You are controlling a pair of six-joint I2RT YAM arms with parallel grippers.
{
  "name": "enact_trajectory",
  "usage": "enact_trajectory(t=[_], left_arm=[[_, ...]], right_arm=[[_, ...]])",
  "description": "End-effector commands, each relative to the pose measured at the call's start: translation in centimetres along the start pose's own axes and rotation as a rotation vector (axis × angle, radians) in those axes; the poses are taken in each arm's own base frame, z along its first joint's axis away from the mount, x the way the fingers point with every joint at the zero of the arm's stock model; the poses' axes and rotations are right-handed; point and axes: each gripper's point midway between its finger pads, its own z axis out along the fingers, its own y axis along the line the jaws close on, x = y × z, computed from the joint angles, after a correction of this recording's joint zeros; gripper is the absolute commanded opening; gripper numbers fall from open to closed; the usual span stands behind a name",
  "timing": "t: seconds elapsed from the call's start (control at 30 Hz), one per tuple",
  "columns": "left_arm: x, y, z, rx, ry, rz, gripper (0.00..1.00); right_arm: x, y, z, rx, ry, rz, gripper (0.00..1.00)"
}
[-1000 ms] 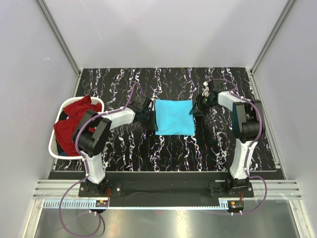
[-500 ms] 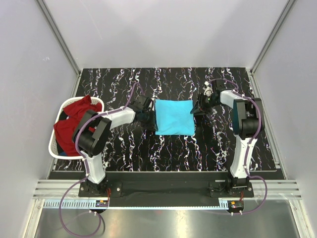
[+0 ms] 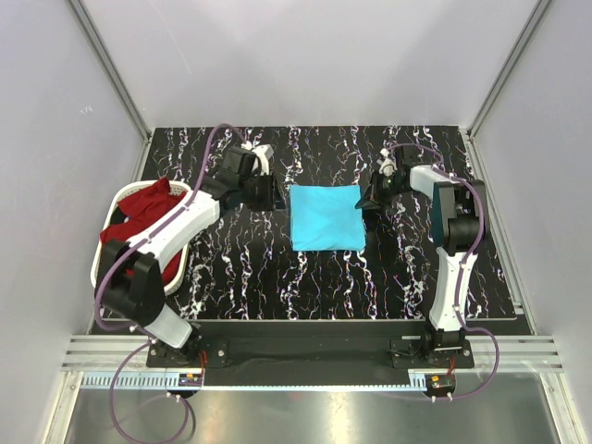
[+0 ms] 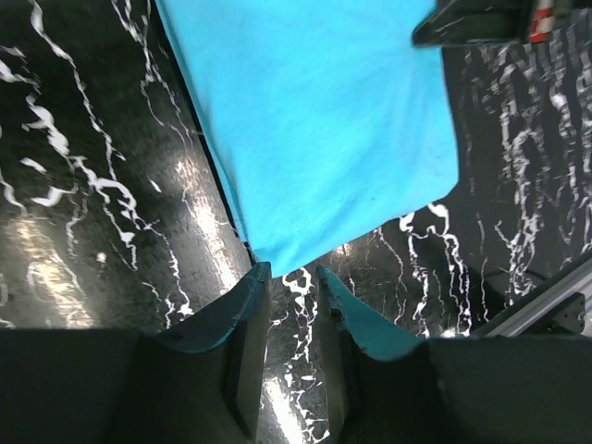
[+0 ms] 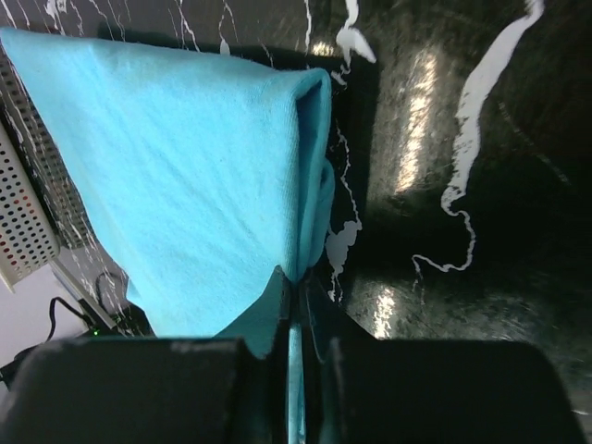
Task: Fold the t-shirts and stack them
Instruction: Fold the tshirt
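A white plastic basket [image 3: 96,266] with rounded corners sits at the left edge of the table [image 3: 231,268], whose top is glossy black with white marble veins. A dark red shirt [image 3: 139,205] lies crumpled in the basket, a soft heap spilling over the rim.

The left gripper [image 3: 271,194] hangs just beside the blue shirt's [image 3: 324,217] left edge, apart from it. In the left wrist view its two fingers [image 4: 245,314] stand a little apart with only the shiny tabletop showing in the gap [image 4: 291,273]; nothing is held.

The blue shirt lies flat near the middle of the table, folded into a neat, nearly square pad of matte turquoise cloth with a fine, slightly fuzzy weave [image 4: 324,120]. Its edges are straight, and at the right side the layers show as a rounded fold [image 5: 185,166].

The right gripper [image 3: 368,199] sits at the right edge of that shirt. Its fingers are pressed together at the cloth's edge [image 5: 291,282], with only a thin turquoise sliver between them; I cannot tell whether cloth is pinched there.
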Motion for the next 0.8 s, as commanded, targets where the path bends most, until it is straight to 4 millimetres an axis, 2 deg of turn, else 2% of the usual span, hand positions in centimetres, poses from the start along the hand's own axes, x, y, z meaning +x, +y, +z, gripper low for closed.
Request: enact_trajectory(t=[0.0,0.13,0.17,0.2,0.23,0.4,0.43,0.53,0.57,0.6,0.63,0.67,0.7,0.73,0.77], left_arm=[[0.1,-1.0,-1.8,0.051,-0.008,0.047,0.32],[1.0,-1.3,-2.5,0.082,0.009,0.066,0.32],[1.1,-1.3,-2.6,0.084,0.009,0.069,0.32],[1.2,-1.2,-2.7,0.082,0.010,0.071,0.32],[1.3,-1.2,-2.7,0.087,0.013,0.074,0.32],[1.5,-1.6,-3.3,0.106,0.013,0.081,0.32],[1.6,-1.5,-3.3,0.105,0.013,0.084,0.32],[1.6,-1.5,-3.3,0.108,0.014,0.088,0.32],[1.5,-1.6,-3.3,0.112,0.016,0.091,0.32],[1.5,-1.5,-3.2,0.112,0.018,0.088,0.32],[1.5,-1.5,-3.2,0.113,0.020,0.087,0.32],[1.5,-1.5,-3.2,0.114,0.018,0.087,0.32],[1.5,-1.5,-3.0,0.113,0.021,0.085,0.32],[1.6,-1.3,-3.0,0.111,0.024,0.085,0.32],[1.6,-1.2,-3.0,0.111,0.025,0.083,0.32]], right_arm=[[-3.4,-0.5,-1.7,0.026,-0.087,-0.040,0.02],[-5.3,-1.3,-3.0,0.047,-0.110,-0.047,0.01],[-5.3,-1.7,-2.8,0.061,-0.101,-0.045,0.01],[-6.0,-2.8,-3.8,0.073,-0.115,-0.029,0.01],[-5.8,-3.3,-4.2,0.089,-0.096,-0.014,0.01],[-8.5,-7.3,-7.3,0.227,-0.134,-0.019,0.03],[-9.6,-8.2,-8.7,0.250,-0.160,-0.006,0.03],[-10.7,-10.5,-9.7,0.285,-0.171,0.023,0.04],[-11.6,-11.7,-10.5,0.304,-0.183,0.033,0.04],[-12.1,-12.1,-10.7,0.307,-0.188,0.034,0.04],[-13.8,-12.0,-11.8,0.307,-0.225,0.009,0.04],[-13.9,-13.5,-11.3,0.310,-0.212,0.028,0.04],[-14.4,-14.1,-11.5,0.321,-0.218,0.028,0.04],[-15.9,-13.9,-12.7,0.336,-0.249,0.004,0.04],[-15.7,-16.1,-11.9,0.368,-0.228,0.027,0.04]])
